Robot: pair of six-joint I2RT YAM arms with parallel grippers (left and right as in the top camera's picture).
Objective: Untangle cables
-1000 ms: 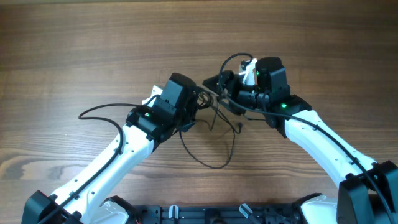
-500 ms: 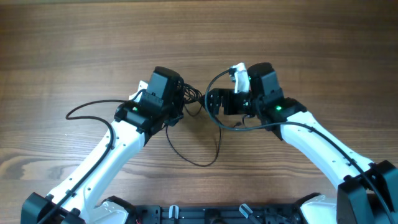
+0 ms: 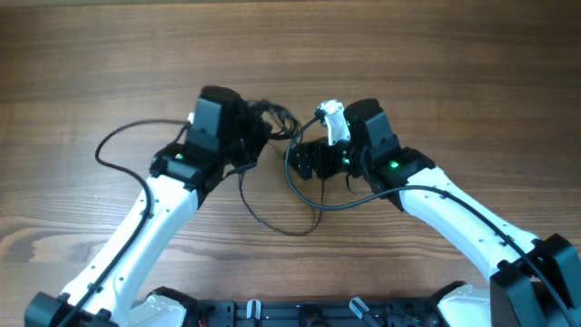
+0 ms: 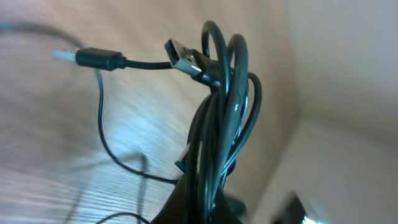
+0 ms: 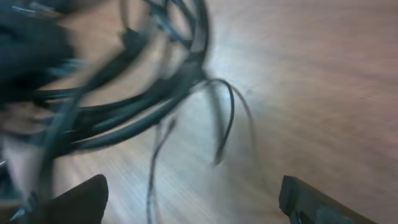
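Note:
The cables [image 3: 275,116] are thin dark cords bunched at the table's middle, with one loop trailing toward the front [image 3: 283,227]. My left gripper [image 3: 261,125] is shut on the bundle. In the left wrist view the bundle [image 4: 221,118] rises from between the jaws [image 4: 208,202], with a USB plug [image 4: 183,55] at its top and a second plug [image 4: 93,58] hanging above the wood. My right gripper [image 3: 304,162] sits just right of the bundle. In the right wrist view its fingers [image 5: 193,199] are wide open and empty, with blurred cable loops [image 5: 155,93] ahead.
The wooden table [image 3: 472,82] stretches all round. The arms' own thicker black cables [image 3: 336,202] hang near the right gripper. A dark base rail [image 3: 300,313] runs along the front edge.
The left arm has moved left and toward the far side. The left gripper carried the bundle with it, dragging the trailing loop left. The right gripper has dropped back below the bundle.

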